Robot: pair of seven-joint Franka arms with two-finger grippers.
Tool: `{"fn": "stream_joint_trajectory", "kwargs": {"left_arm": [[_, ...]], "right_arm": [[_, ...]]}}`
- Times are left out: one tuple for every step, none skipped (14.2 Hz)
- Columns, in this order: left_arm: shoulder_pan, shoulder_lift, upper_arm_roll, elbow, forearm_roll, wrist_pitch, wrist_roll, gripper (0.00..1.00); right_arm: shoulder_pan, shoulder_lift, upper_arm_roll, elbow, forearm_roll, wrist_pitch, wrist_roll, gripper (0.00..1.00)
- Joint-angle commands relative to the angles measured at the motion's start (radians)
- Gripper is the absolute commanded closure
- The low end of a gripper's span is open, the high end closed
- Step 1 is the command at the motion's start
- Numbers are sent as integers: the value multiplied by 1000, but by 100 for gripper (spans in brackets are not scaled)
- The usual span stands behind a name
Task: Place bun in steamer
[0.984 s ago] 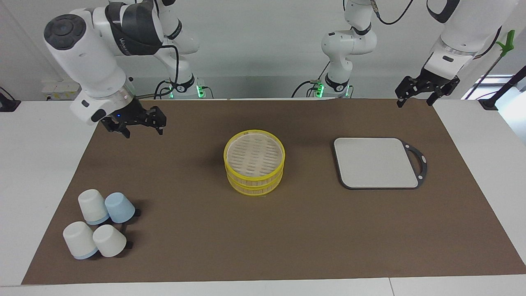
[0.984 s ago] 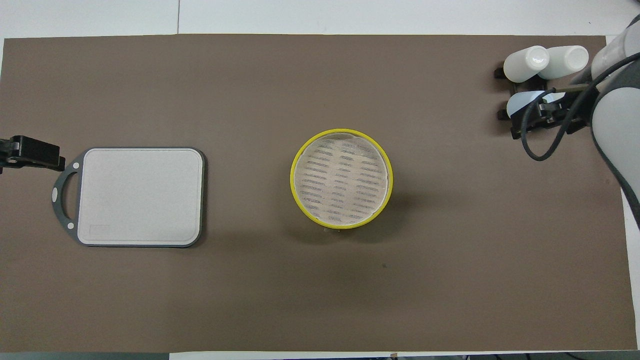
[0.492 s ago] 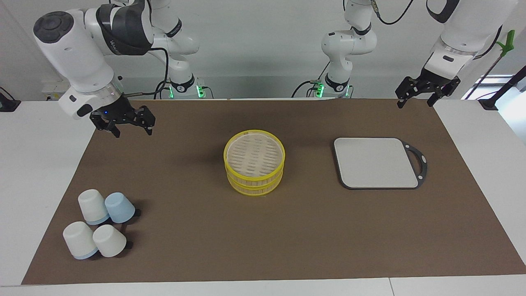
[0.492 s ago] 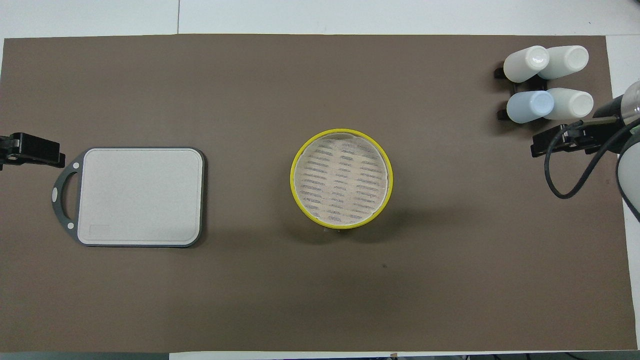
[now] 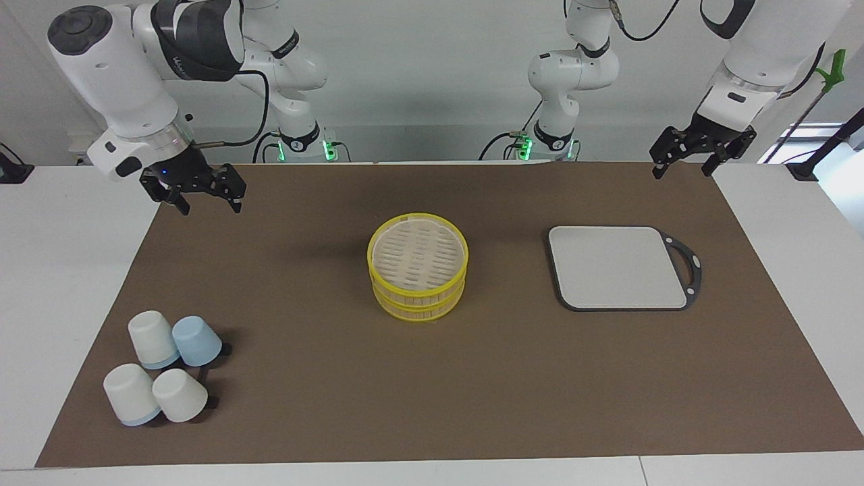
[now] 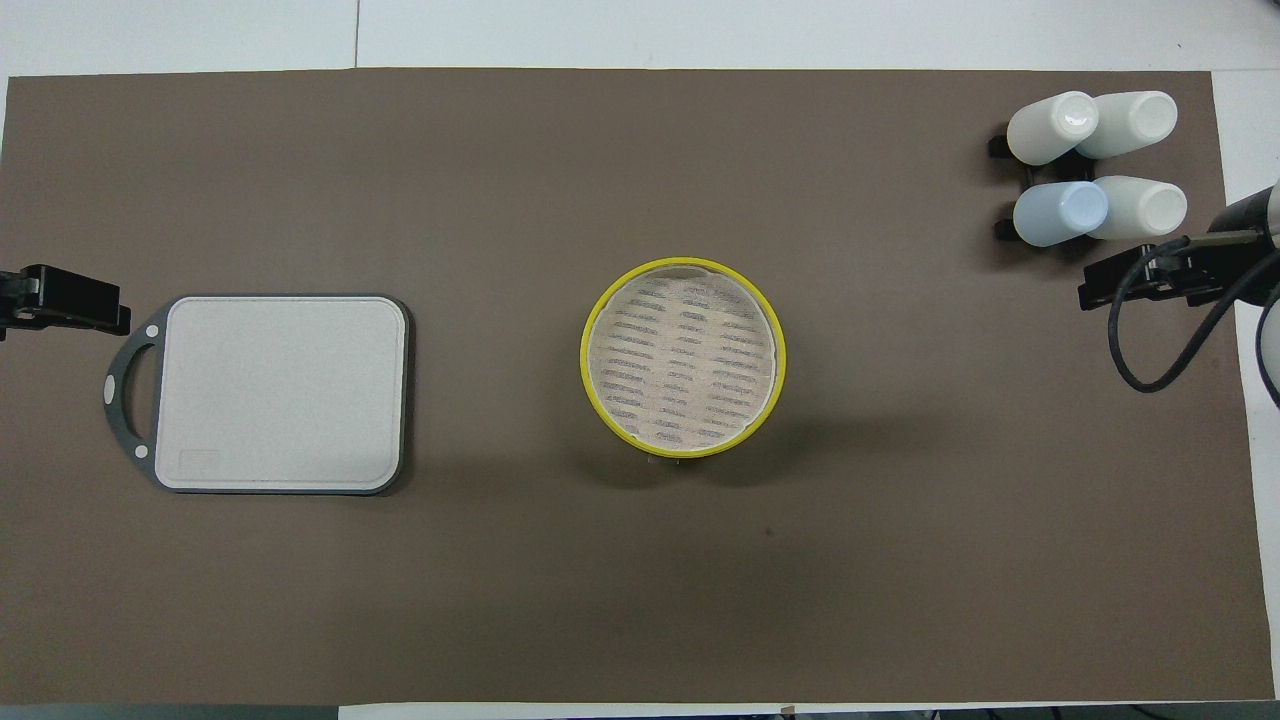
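Note:
The steamer (image 5: 418, 298) stands in the middle of the brown mat, two yellow-rimmed tiers stacked, with its slatted top piece (image 5: 418, 256) on it. It also shows in the overhead view (image 6: 585, 360). The bun is out of view in both views. My right gripper (image 5: 200, 202) hangs open and empty in the air over the mat's edge at the right arm's end, also seen in the overhead view (image 6: 1150, 280). My left gripper (image 5: 680, 169) waits open and empty over the mat's corner at the left arm's end, also in the overhead view (image 6: 60, 300).
Several upturned white and pale-blue cups (image 5: 162, 368) (image 6: 1090, 160) stand on the mat at the right arm's end, farther from the robots than the steamer. A flat grey board (image 5: 617, 266) (image 6: 280, 390) with a black rim lies beside the steamer toward the left arm's end.
My right gripper has drawn back toward its base and the mat's edge, uncovering the cups in the overhead view. The left arm has not moved.

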Motion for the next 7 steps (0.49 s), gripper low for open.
{"fn": "stream_joint_trajectory", "kwargs": {"left_arm": [[-24, -1, 22, -6, 1, 13, 11, 0], [-24, -1, 22, -6, 1, 15, 13, 0], [-24, -1, 22, -6, 1, 15, 13, 0], [-24, -1, 22, -6, 1, 13, 11, 0], [-23, -1, 24, -6, -1, 15, 11, 0], [-24, -1, 24, -6, -7, 15, 11, 0], [-24, -1, 24, -6, -10, 13, 11, 0]], "right_arm": [[-18, -14, 12, -23, -8, 29, -5, 0], [-18, -14, 12, -23, -8, 29, -5, 0], [-20, -14, 13, -23, -8, 32, -5, 0], [-26, -16, 13, -23, -8, 35, -5, 0], [-29, -16, 13, -25, -9, 35, -6, 0], [-29, -16, 13, -23, -11, 35, -9, 0], [-29, -16, 13, -23, -22, 35, -14, 0]]}}
